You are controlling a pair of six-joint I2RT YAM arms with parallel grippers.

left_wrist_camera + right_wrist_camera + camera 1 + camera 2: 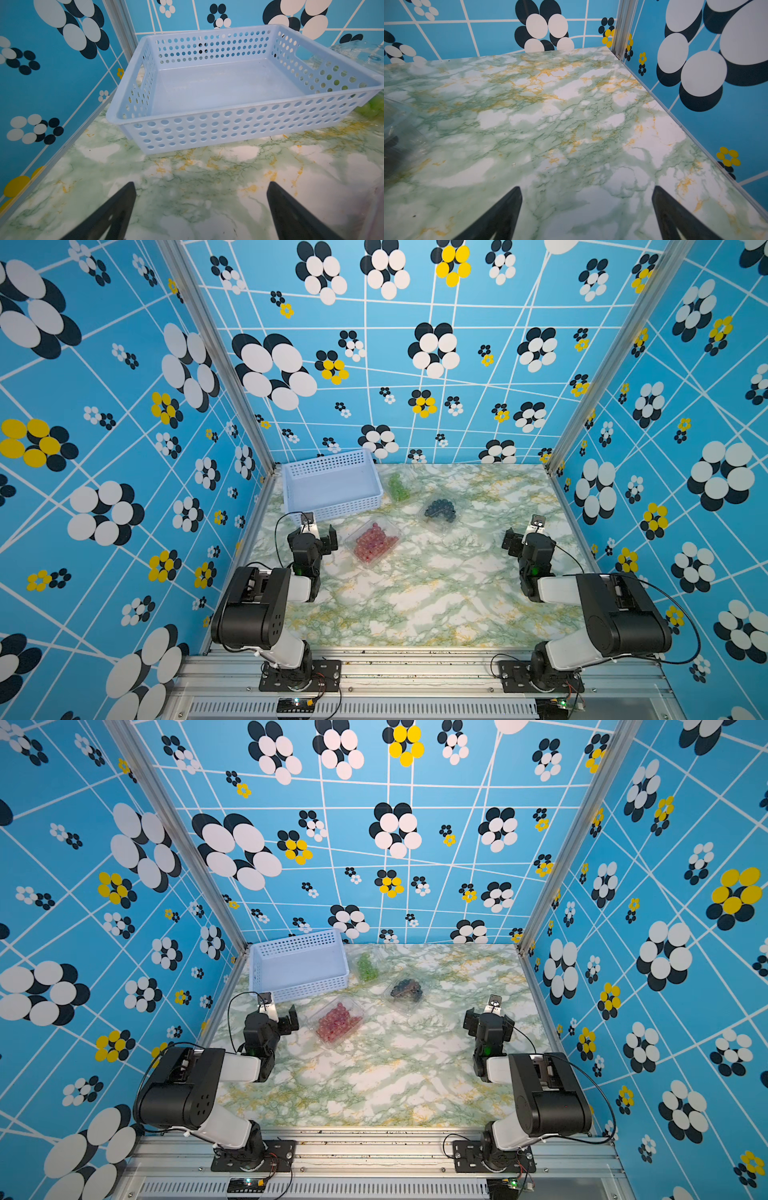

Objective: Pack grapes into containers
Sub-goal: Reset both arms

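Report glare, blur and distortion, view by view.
Both top views: even light, walls bent by the wide lens, the container holding the red grapes plainly visible. Left wrist: basket sharp, left gripper soft-edged. Right wrist: table sharp, another container smeared at the frame edge.

We are looking at red grapes (374, 542) lying in a clear box (393, 531), green grapes (397, 487) sitting beside the blue basket (332, 509).

Blue walls (498, 364) on three sides, printed with white grid lines and white, black and yellow oval flowers. Aluminium corner posts (223, 364). Glossy green-white marble-look tabletop (415, 593), yellow veins. Aluminium rail (415, 668) along near edge. Bright, even light.
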